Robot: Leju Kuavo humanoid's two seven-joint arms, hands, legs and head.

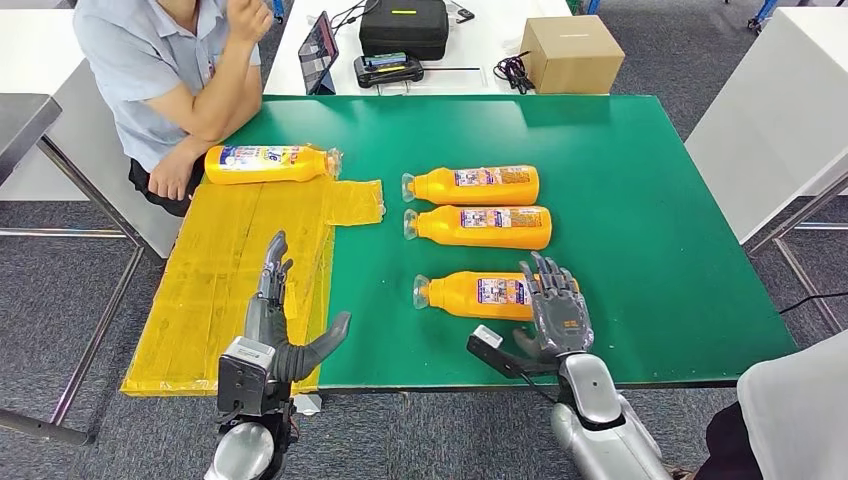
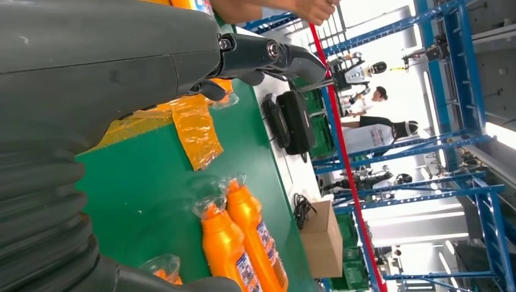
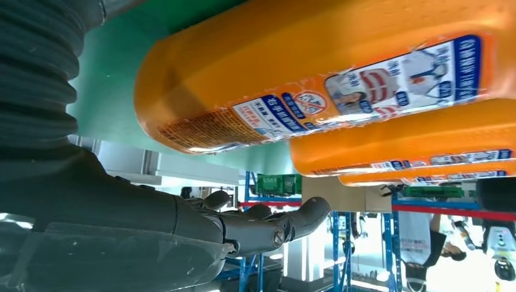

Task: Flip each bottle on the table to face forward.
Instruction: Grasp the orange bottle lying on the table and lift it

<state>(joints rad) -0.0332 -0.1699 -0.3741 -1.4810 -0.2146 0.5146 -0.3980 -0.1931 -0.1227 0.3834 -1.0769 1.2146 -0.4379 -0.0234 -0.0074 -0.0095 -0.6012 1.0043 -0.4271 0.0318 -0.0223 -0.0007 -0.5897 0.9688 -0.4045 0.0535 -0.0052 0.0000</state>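
The right hand [image 1: 560, 312], fingers apart, hovers over the base of the nearest bottle [image 1: 478, 294] lying near the counter's [image 1: 640, 220] front edge. Close around the body squarely, then roll it. The left hand [image 1: 275, 330] hangs idle, fingers spread.

Left hand [image 1: 272, 320] and right hand [image 1: 556, 310] apparently open, empty.

Green table [image 1: 620, 200], yellow plastic sheet [image 1: 230, 280], orange bottles [image 1: 480, 185] with blue, white and red labels, brown cardboard box [image 1: 572, 52], black case [image 1: 403, 27]
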